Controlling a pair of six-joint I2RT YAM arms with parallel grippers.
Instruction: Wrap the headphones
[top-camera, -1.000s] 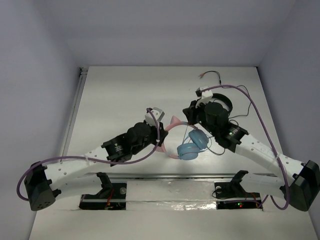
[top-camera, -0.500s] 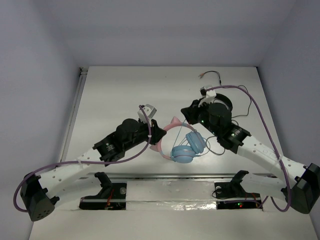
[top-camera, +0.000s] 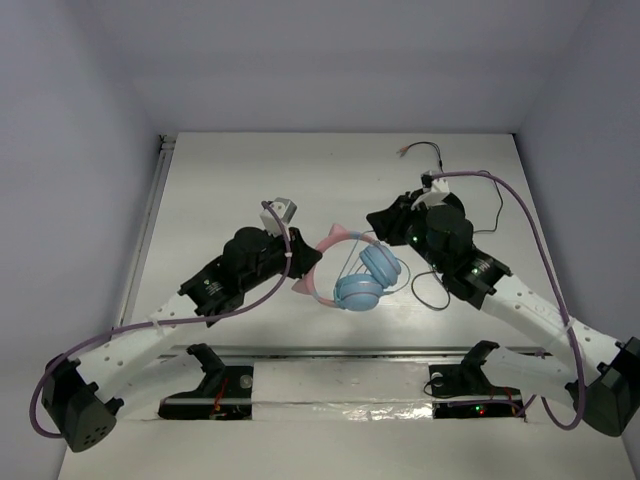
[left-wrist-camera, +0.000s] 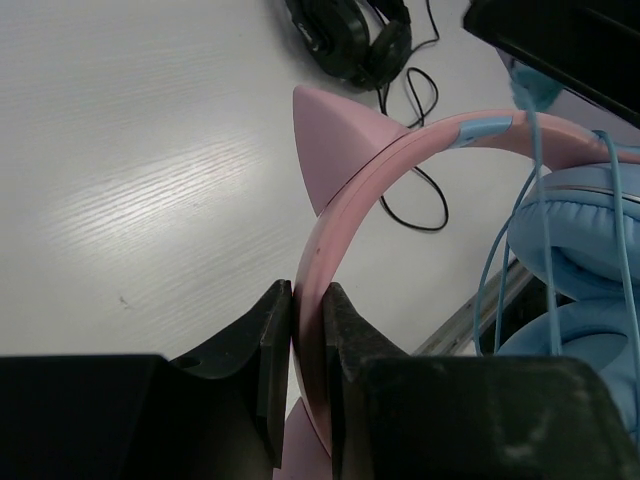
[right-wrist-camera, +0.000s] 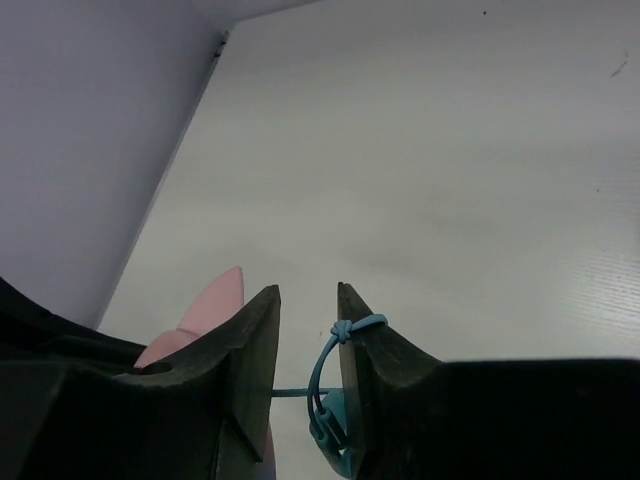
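Note:
The headphones hang above the table's middle, with round light-blue earcups and a pink headband with cat ears. My left gripper is shut on the headband, gripping it edge-on between both fingers. The thin light-blue cable runs up over the headband. Its knotted loop drapes over one finger of my right gripper. That right gripper stands open just right of the headband, a clear gap between its jaws.
Black headphones lie at the back right, mostly under my right arm in the top view. Their black cable trails over the table there. A loose plug end lies near the far edge. A metal rail runs along the front.
My right gripper has opened and let go of the blue cable, which now hangs on one finger. My left arm has carried the headphones left and back.

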